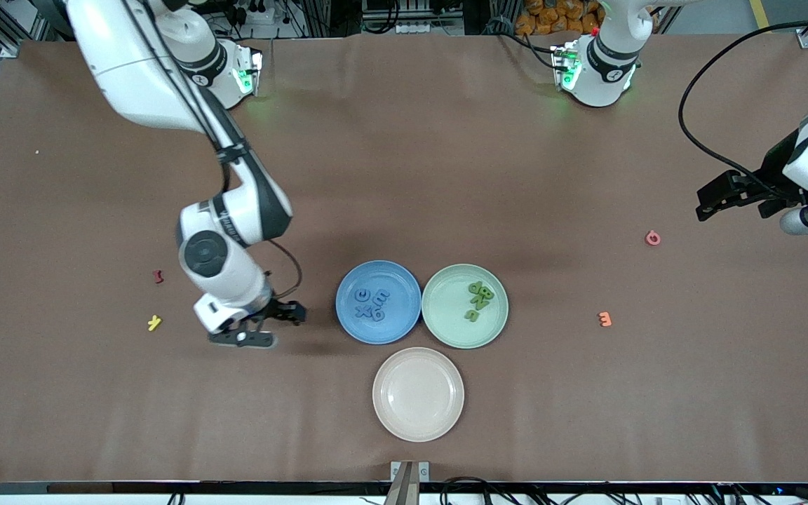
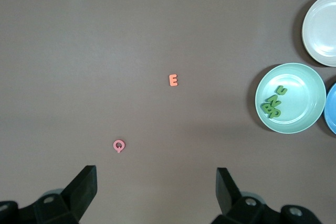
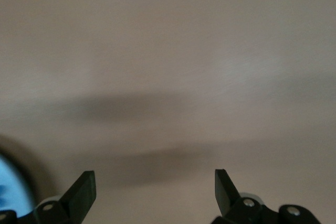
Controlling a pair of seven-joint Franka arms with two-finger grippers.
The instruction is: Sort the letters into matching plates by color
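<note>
Several blue letters [image 1: 372,305] lie in the blue plate [image 1: 398,279]. Several green letters [image 1: 479,299] are piled in the mint green plate [image 1: 446,324], which touches the blue one on the side toward the left arm's end. My right gripper [image 1: 271,325] hangs open and empty over bare table beside the blue plate, toward the right arm's end. Its wrist view shows only the blue plate's edge [image 3: 9,188]. My left gripper [image 1: 718,200] waits open and empty over the table at the left arm's end. In the left wrist view I see the green plate [image 2: 304,85] and its letters [image 2: 274,106].
A beige plate [image 1: 418,393] sits nearer the front camera than the two coloured plates. Stray pieces lie on the brown table: a red one [image 1: 158,276] and a yellow one [image 1: 154,322] toward the right arm's end, a pink one [image 1: 652,238] and an orange one [image 1: 604,319] toward the left arm's.
</note>
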